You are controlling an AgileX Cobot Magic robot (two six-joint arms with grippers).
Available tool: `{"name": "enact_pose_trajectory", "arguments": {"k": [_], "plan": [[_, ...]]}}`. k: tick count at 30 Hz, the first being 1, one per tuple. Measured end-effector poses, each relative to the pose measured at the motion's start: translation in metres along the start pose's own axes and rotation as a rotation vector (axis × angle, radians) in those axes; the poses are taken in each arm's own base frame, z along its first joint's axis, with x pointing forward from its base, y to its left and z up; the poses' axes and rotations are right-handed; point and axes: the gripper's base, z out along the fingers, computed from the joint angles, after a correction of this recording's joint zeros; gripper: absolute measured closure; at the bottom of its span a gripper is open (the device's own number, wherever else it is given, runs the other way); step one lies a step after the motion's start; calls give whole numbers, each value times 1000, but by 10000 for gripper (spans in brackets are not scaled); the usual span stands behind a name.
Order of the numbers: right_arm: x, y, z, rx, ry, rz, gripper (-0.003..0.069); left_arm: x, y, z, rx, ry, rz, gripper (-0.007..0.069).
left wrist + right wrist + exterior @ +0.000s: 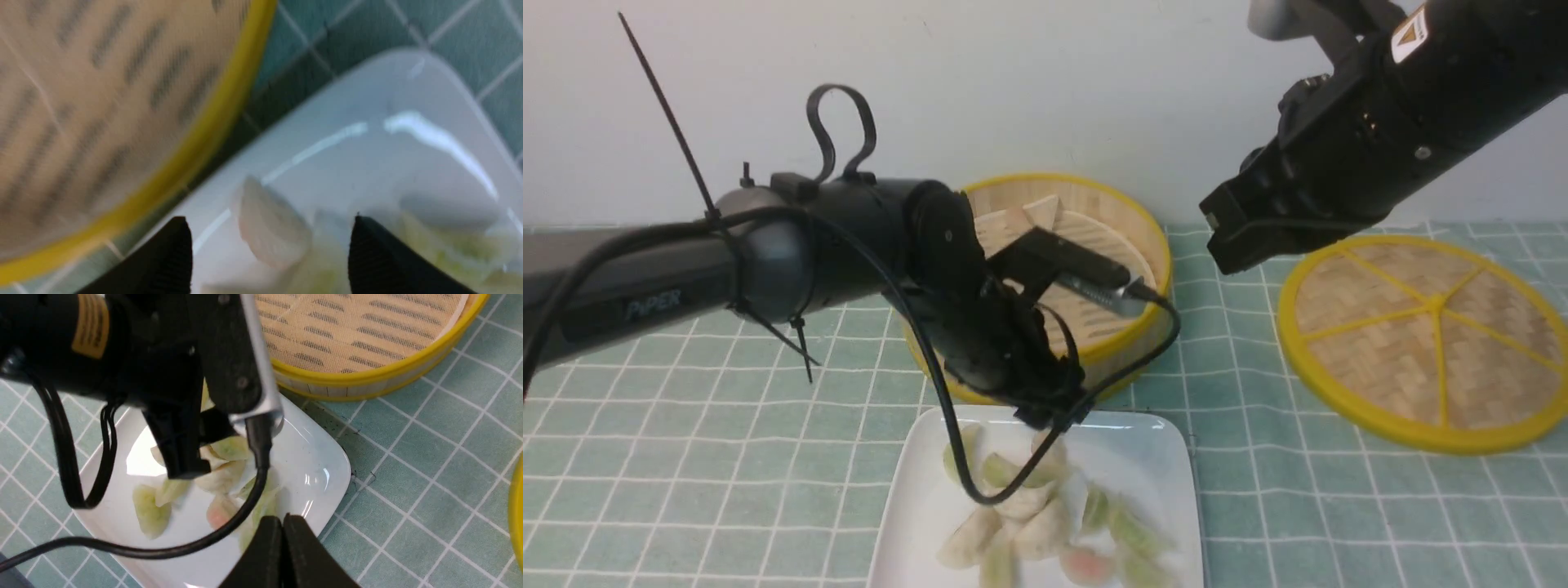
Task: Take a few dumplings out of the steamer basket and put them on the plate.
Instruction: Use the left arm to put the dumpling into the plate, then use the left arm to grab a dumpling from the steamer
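1. Cable [947,425]: black, looped off the left arm and hanging across the heap. Hazard: when the arm lifts, the loop may sweep a piece over the plate's edge.
2. Left gripper [1049,420]: low over the plate's far side. The jaws are spread wide and hold nothing. One whitish dumpling [269,228] lies below, between them. Hazard: the soft skin may cling to a pad and ride up with it.
3. Dumplings [1029,523]: heaped on the plate [1152,457], some near its front edge. Hazard: a nudge would probably slide them on the glossy surface.
4. Steamer basket [1156,245]: just behind the plate, with no dumpling on the floor that shows. Hazard: the low wrist could knock its rim.
5. Right gripper [282,526]: raised, with its jaws pressed together on nothing. Hazard: it is near the left arm, and the two could collide.
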Motion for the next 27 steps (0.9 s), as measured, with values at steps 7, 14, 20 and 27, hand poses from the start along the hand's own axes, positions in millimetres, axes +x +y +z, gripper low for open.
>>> {"name": "enact_pose_trajectory", "arguments": {"k": [7,14,20,27], "plan": [[0,0,0,-5,-1,2,673,-68,63,-63,-97,-207,-215,411],[0,2,0,-22,-3,9,673,-107,109,-25,-118,-179,-137,588],[0,3,0,-31,-4,13,673,-110,128,44,-111,-150,-132,397],[0,3,0,-31,-4,13,673,-107,140,81,-146,-206,-147,174]]}}
